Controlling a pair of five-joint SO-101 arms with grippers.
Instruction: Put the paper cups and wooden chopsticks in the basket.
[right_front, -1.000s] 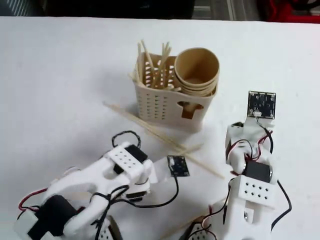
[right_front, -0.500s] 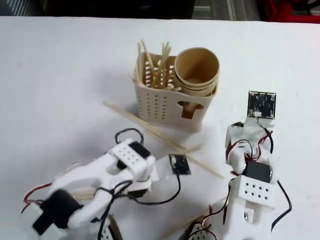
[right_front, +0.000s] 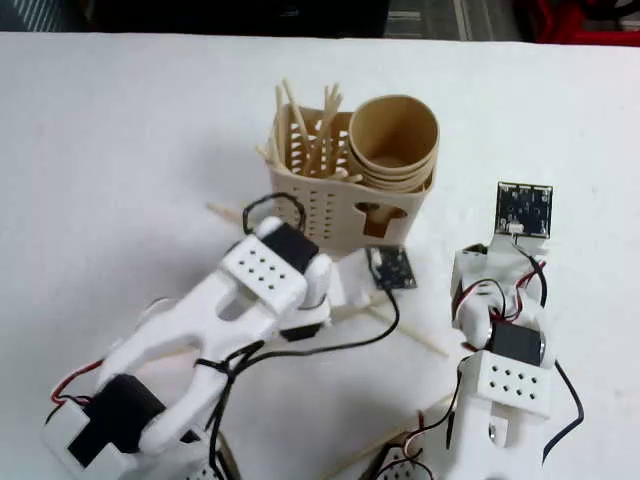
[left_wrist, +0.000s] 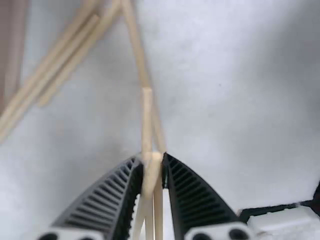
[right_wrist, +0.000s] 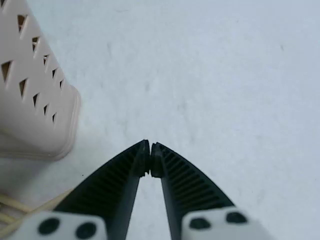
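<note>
The beige perforated basket stands mid-table, holding stacked paper cups and several wooden chopsticks on end. More chopsticks lie flat in front of it, partly covered by the left arm. In the left wrist view my left gripper is shut on a chopstick just above the table, with other loose chopsticks lying beyond it. My right gripper is shut with nothing in it, low over bare table beside the basket's corner.
The right arm stands to the right of the basket, with its camera board towards the cups. One chopstick lies near the front edge between the arm bases. The white table is bare to the left and behind.
The left arm has swung forward and to the right, a short way from mid-table up to the basket's front, over the chopsticks lying there. The right arm has stayed still.
</note>
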